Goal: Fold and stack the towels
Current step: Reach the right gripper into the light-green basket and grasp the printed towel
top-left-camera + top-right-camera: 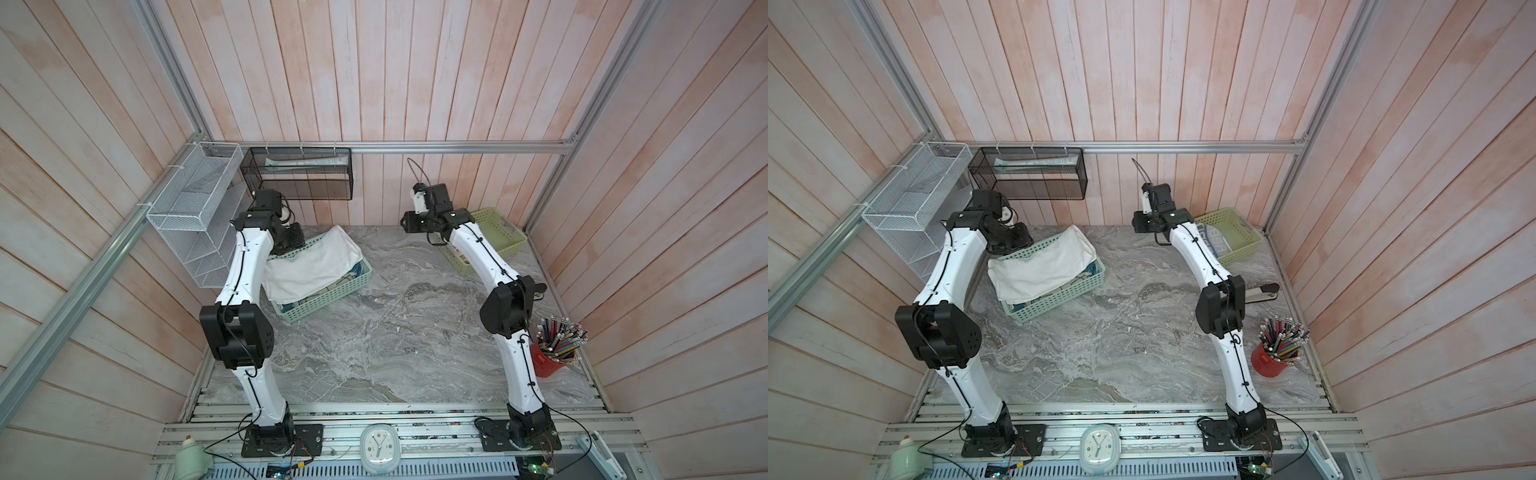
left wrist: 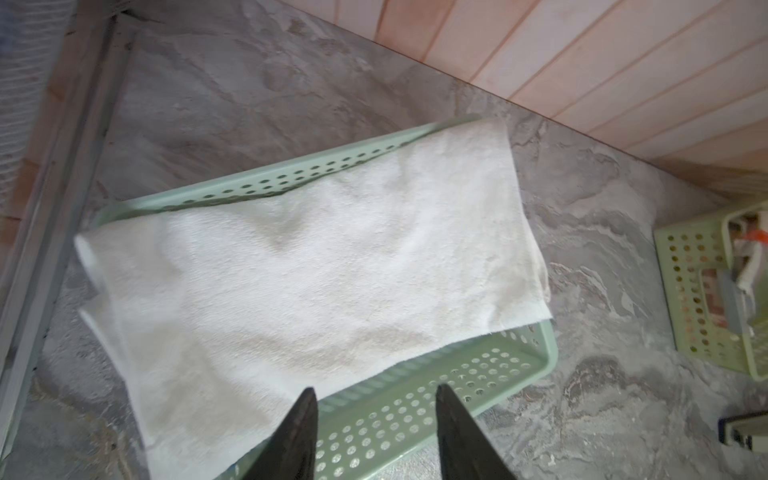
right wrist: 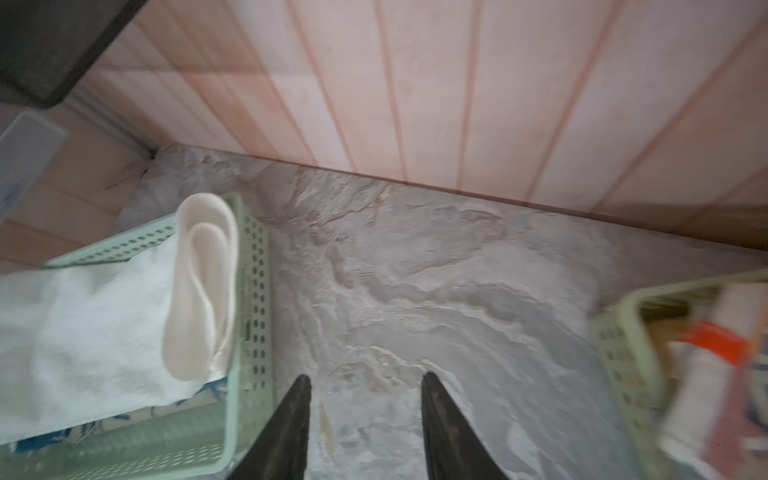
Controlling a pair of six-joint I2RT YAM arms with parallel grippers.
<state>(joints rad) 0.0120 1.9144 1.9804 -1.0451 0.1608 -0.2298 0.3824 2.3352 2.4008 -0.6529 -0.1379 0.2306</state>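
- Left claw (image 2: pixel 376 390) stands roughly half open, with nothing between its dark fingers (image 2: pixel 299 432). It hangs over the rim of the pale green basket (image 2: pixel 415 415), at the corner nearest the back wall.
- Just ahead of and below that claw lies the white towel (image 2: pixel 307 270). It is folded into a long pad and spread across the top of the basket, with one end spilling over the rim.
- Beneath the towel, in the same basket, a blue-printed cloth (image 3: pixel 203 392) peeks out. Most of it is covered.
- Right claw (image 3: pixel 366 376) is also about half open and holds nothing. It hovers over the bare marbled table (image 3: pixel 415 270), close to the back wall.
- Off to this claw's left, well apart from it, sits the pale green basket. The towel's looped fold ends face the claw.
- Just to this claw's right is the yellow-green basket (image 1: pixel 1237 232), and a top view shows a lettered towel (image 1: pixel 1219 245) lying inside it. The right wrist view shows the contents only as a blur of white and orange, too smeared to sort out.
- Behind the right claw, back along its arm, a red cup of pencils (image 1: pixel 552 361) stands by the right wall.
- Above and behind the left claw, a black mesh rack (image 1: pixel 297 174) hangs on the back wall.
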